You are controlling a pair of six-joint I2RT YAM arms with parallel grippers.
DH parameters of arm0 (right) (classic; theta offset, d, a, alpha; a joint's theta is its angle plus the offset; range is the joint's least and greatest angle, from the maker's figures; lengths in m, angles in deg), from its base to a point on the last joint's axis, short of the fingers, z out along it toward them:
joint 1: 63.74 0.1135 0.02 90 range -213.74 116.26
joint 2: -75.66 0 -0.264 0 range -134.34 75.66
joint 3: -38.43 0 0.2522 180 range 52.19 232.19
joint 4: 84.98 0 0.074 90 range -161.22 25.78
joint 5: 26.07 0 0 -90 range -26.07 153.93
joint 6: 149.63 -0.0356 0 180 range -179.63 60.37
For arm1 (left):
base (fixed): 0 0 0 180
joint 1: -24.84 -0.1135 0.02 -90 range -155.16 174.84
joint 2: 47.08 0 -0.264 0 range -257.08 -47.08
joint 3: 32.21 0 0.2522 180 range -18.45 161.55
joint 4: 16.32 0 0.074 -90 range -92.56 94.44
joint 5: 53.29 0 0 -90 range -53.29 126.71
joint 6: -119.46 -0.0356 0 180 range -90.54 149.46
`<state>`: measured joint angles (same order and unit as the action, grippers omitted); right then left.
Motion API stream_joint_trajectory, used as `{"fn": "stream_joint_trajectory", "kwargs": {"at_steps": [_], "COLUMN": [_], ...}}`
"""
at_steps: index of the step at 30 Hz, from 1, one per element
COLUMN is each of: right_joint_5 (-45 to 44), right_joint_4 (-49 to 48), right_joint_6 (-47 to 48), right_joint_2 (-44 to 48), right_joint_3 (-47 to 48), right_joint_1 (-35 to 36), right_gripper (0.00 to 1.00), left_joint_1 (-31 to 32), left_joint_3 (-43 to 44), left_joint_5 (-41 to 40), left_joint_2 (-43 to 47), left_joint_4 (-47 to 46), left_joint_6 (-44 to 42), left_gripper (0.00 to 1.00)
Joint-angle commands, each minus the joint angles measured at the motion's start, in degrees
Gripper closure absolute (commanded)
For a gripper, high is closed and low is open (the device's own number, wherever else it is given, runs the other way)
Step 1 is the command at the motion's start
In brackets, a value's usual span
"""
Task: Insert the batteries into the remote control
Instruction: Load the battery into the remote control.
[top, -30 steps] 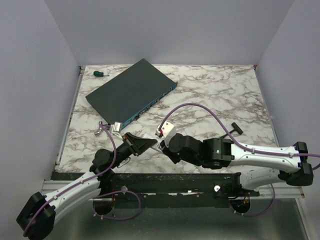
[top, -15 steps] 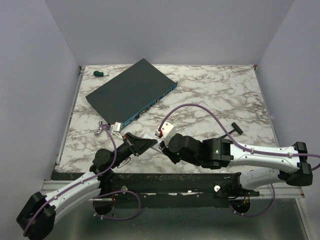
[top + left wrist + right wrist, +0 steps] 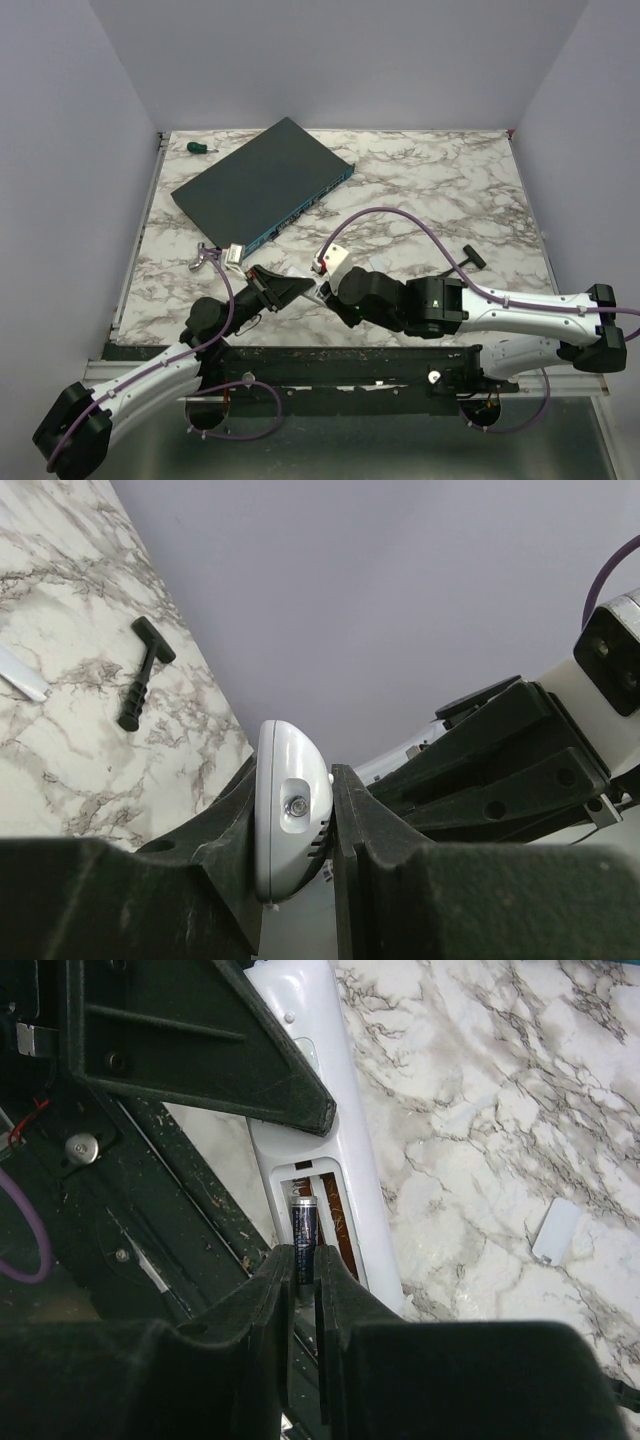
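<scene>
Where the remote control [image 3: 330, 1110] is: up off the desk [image 3: 430, 180], held over the near edge between the two arms (the top view barely shows it, the wrist cams do the work).

Left tool [image 3: 293, 780]: pinching the remote, one black finger [image 3: 235, 810] on either side of the slim white body. The rounded end pokes out toward the wrist cam, with a little round emitter [image 3: 294, 805] on it.

Battery bay [image 3: 335, 1215]: open, no cover on it, facing the right wrist cam. There's a bare brownish slot on the right half.

Battery [image 3: 303, 1222]: a dark cylinder lying lengthwise along the left slot of the bay. Its lower end disappears between the right fingers. I honestly can't tell if it's seated or just resting on the rim.

Right tool [image 3: 303, 1260]: squeezed down on the battery's lower end, fingers nearly parallel with only the cell between them.

Loose white bit [image 3: 556, 1232]: a small flat rounded rectangle lying on the marble, apart from the remote (looks like a cover, can't confirm).

Network switch [image 3: 262, 182]: the big dark flat box at the far left of the desk, set at an angle.

Screwdriver [image 3: 200, 147]: green handle, in the far left corner just past the switch.

Hammer: black, lying on the right side of the desk, well apart from everything else.
</scene>
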<state>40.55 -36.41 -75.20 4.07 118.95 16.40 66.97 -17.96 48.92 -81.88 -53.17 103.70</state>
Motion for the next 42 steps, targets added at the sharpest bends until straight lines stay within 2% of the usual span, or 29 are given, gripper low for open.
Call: {"fn": "stream_joint_trajectory", "kwargs": {"at_steps": [1, 14, 42], "right_joint_5": [0.39, 0.09, 0.25], "right_joint_4": [0.73, 1.23, -2.87], "right_joint_6": [0.42, 0.64, 3.24], "right_joint_2": [1.03, 0.86, 0.14], "right_joint_3": [-0.41, 0.22, 0.74], "right_joint_1": [-0.4, -0.4, -0.38], "right_gripper": [0.82, 0.75, 0.65], "left_joint_1": [0.33, 0.28, 0.3], "left_joint_3": [-0.76, -0.76, -0.76], "left_joint_5": [-0.43, -0.08, 0.29], "left_joint_2": [-0.15, -1.48, -1.62], "left_joint_4": [-3.75, -4.98, -5.32], "left_joint_6": [0.21, 0.29, 0.68], "left_gripper": [1.0, 1.0, 1.0]}}
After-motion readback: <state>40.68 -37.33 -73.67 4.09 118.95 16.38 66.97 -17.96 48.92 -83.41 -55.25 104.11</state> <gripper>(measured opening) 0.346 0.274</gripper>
